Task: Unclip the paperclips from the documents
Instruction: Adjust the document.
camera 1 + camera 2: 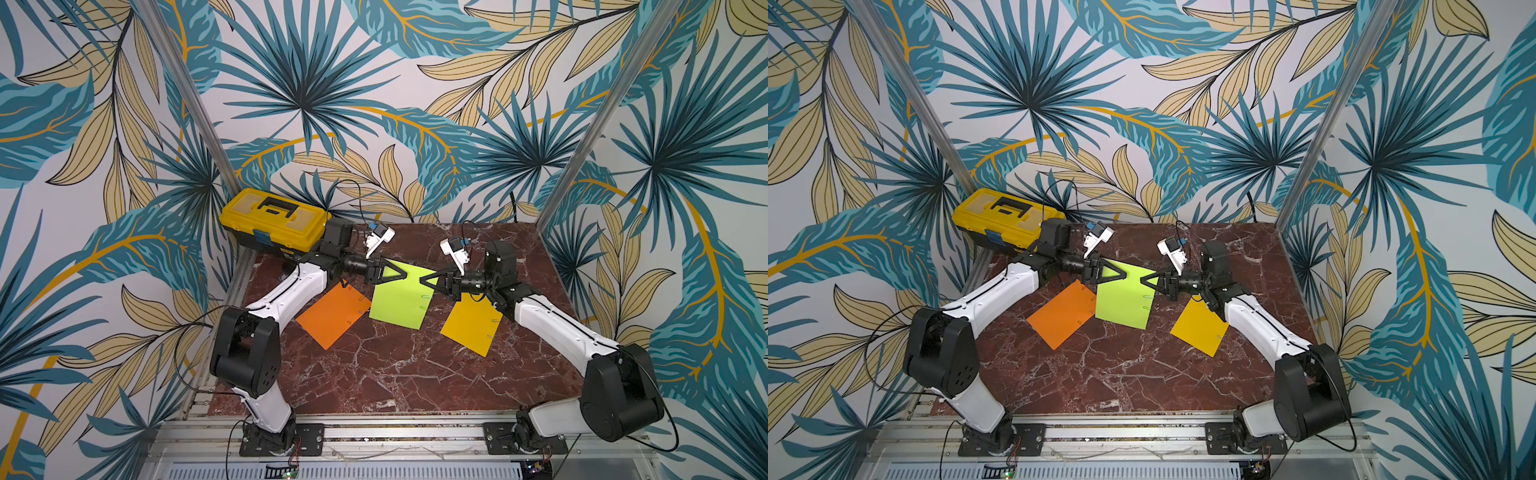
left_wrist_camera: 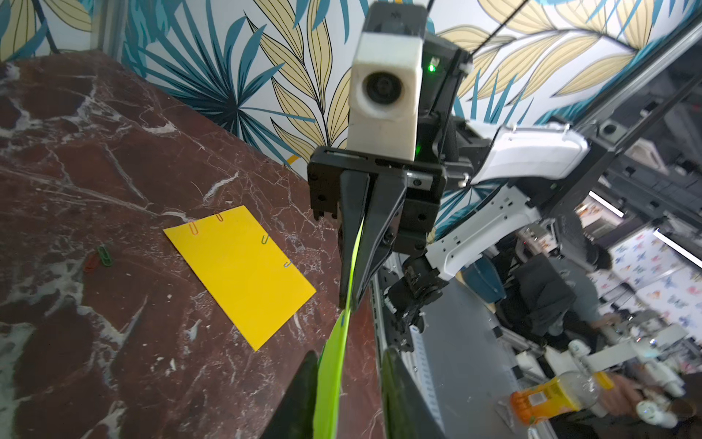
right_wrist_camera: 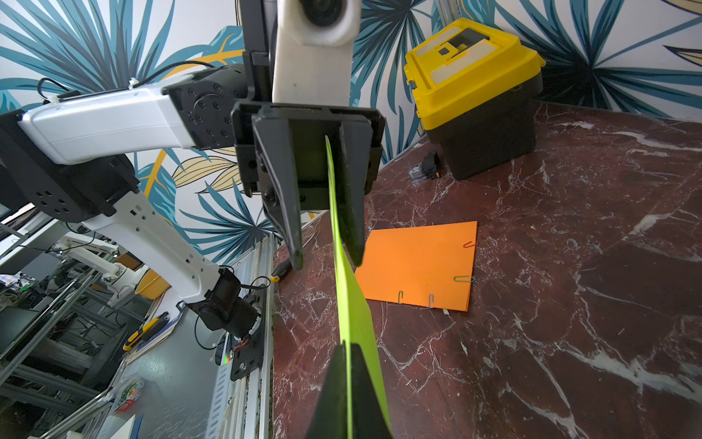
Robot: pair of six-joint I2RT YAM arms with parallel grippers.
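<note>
Right pincer (image 1: 422, 279) is clamped tight on the lime green paper sheet (image 1: 399, 301), which hangs upright between both arms! Left pincer (image 1: 400, 274) stands open, jaws straddling the opposite edge. Two thin wire paperclips (image 1: 427, 296) sit just under the right pincer.

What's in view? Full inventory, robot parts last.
table: 1, red-brown marble
green sheet: 1, lime, held upright, centre
orange sheet: 1, orange, flat on table
yellow sheet: 1, golden, flat on table
clips on orange sheet: 4, red, green, green, blue, edges
clips on yellow sheet: 4, two reddish, green, grey, edges
clips on green sheet: at least 2, colour unclear, edge
loose clips: 2, green and red, table
toolbox: 1, yellow-black, back corner
left gripper: 1, black, fingers apart around green sheet
right gripper: 1, black, fingers shut on green sheet
</note>
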